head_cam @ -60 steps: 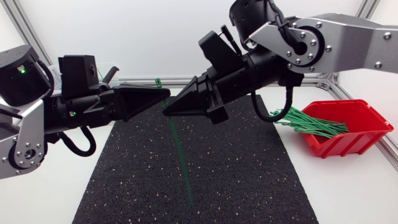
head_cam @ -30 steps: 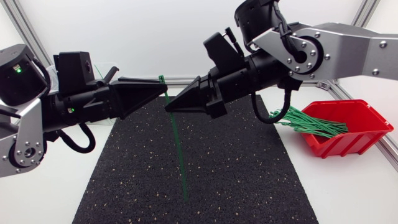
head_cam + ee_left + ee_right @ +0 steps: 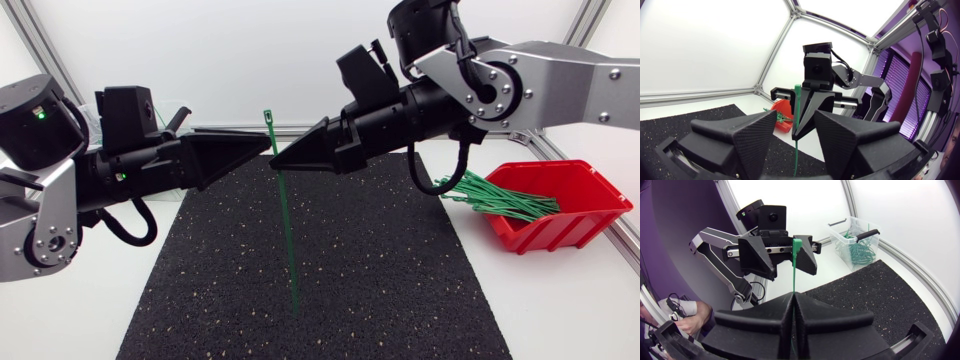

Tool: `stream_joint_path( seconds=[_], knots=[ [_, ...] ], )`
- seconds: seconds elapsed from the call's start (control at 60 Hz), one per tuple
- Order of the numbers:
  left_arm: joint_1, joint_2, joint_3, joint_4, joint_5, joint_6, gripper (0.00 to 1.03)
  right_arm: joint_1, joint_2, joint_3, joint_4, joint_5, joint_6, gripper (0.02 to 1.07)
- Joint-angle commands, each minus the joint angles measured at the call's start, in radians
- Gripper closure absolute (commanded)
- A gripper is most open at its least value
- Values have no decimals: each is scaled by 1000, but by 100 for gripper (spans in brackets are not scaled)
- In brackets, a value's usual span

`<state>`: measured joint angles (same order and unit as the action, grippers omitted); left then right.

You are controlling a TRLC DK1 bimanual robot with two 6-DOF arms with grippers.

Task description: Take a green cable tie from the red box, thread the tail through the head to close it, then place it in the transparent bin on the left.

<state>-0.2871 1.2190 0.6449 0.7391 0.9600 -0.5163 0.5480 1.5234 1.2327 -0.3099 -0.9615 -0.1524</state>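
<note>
right gripper [image 3: 283, 160] clamped on green cable tie [image 3: 288, 240] | left gripper [image 3: 260, 148] parted

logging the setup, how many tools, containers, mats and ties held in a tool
tools: 2 (left tool, right tool)
containers: 2 (red box, transparent bin)
mats: 1 (black mat)
ties held in a tool: 1 (green cable tie)
total: 6

1 head view above the table [image 3: 565, 315], 2 close wrist views face to face, cable tie [image 3: 285, 222] in all 3
</note>
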Motion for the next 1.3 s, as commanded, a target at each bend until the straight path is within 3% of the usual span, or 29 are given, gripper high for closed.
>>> stream_joint_path(
  seconds=[0.0,0.133,0.383,0.433,0.767,0.983,1.283],
  knots=[
    [-14,16,-4,22,-3,-22,56,6,11,-18,12,-5,27,101],
    [-15,27,6,23,-7,-22,61,10,11,-19,12,-5,27,101],
    [-15,30,13,28,-32,-22,62,21,26,-24,12,-5,27,101],
    [-15,30,13,32,-35,-24,67,24,30,-24,12,-5,27,101],
    [-4,27,16,34,-38,-34,75,27,27,-32,14,-3,28,101],
    [-3,22,16,34,-38,-39,75,24,26,-33,14,-3,30,101],
    [2,14,19,37,-38,-45,87,18,34,-33,15,-3,30,101]
  ],
)
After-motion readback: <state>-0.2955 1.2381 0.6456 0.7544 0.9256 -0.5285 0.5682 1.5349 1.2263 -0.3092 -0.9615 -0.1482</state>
